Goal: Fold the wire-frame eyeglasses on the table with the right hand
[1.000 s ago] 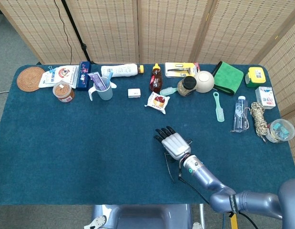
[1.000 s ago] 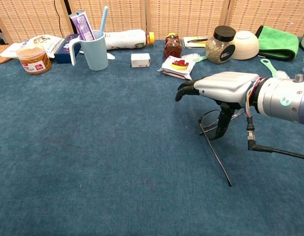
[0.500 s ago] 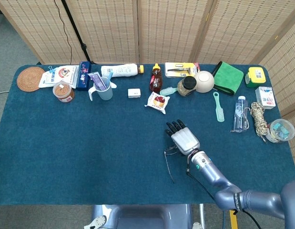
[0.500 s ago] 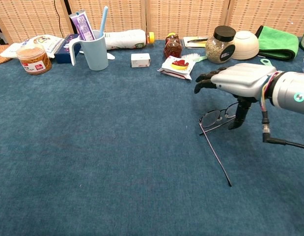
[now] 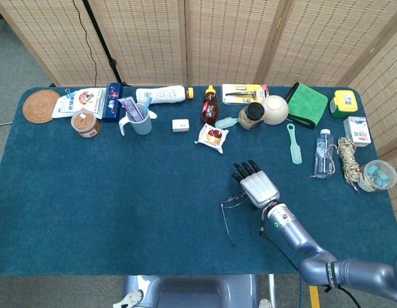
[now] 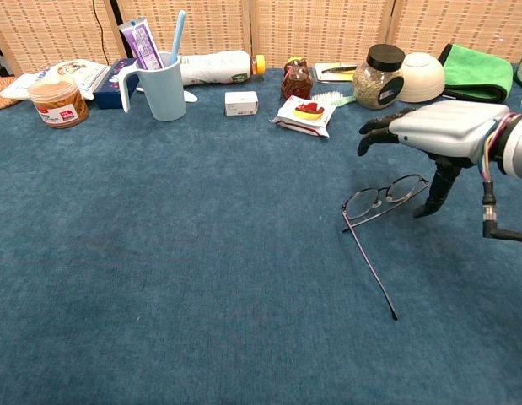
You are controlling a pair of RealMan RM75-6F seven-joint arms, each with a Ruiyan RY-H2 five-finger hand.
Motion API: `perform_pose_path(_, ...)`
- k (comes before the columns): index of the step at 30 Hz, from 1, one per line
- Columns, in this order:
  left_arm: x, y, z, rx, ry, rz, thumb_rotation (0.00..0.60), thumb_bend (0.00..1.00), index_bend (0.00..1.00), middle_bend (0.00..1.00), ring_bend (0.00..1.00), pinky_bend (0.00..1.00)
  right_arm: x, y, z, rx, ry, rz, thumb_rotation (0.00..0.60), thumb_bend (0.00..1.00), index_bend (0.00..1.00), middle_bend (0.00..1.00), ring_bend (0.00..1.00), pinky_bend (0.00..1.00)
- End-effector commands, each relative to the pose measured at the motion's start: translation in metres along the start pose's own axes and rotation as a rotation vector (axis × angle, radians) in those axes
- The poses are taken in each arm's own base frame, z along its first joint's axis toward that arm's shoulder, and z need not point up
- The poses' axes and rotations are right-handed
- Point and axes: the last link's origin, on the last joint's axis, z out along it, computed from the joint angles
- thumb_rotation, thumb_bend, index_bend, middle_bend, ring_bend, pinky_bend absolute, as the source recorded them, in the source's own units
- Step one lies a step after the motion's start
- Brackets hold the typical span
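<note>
My right hand (image 6: 450, 131) hovers empty, fingers (image 6: 380, 128) loosely spread, at 3 o'clock of the eyeglasses (image 6: 380, 197) on the tabletop (image 6: 176, 270); one temple (image 6: 370, 267) lies unfolded, so next I must sweep it inward.

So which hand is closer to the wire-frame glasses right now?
Right. The right hand hovers just beside the glasses, its thumb pointing down at their right end. The left hand barely appears at the left edge of the head view.
</note>
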Motion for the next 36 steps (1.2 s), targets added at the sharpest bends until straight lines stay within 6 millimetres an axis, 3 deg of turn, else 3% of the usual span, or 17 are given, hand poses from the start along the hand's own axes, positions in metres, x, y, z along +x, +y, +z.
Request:
perform_pose_path(1,0.000,-0.001,0.000,0.002,-0.001,0.000,0.600,0.42,0.00,0.00,0.00,0.00,0.010,-0.007,-0.001,0.028,-0.002,0.058,0.600,0.02,0.17,0.03,0.00,0.00)
perform_pose_path(9,0.001,-0.003,-0.001,0.009,-0.007,-0.001,0.600,0.42,0.00,0.00,0.00,0.00,0.024,-0.031,-0.002,0.112,-0.040,0.182,0.600,0.02,0.16,0.03,0.00,0.00)
perform_pose_path(22,0.000,-0.008,-0.002,0.018,-0.016,-0.003,0.600,0.42,0.00,0.00,0.00,0.00,0.023,-0.070,0.010,0.198,-0.082,0.219,0.600,0.02,0.13,0.02,0.00,0.00)
perform_pose_path(36,0.000,-0.013,-0.004,0.030,-0.018,-0.001,0.600,0.42,0.00,0.00,0.00,0.00,0.002,-0.074,0.024,0.159,-0.068,0.123,0.600,0.02,0.13,0.02,0.00,0.00)
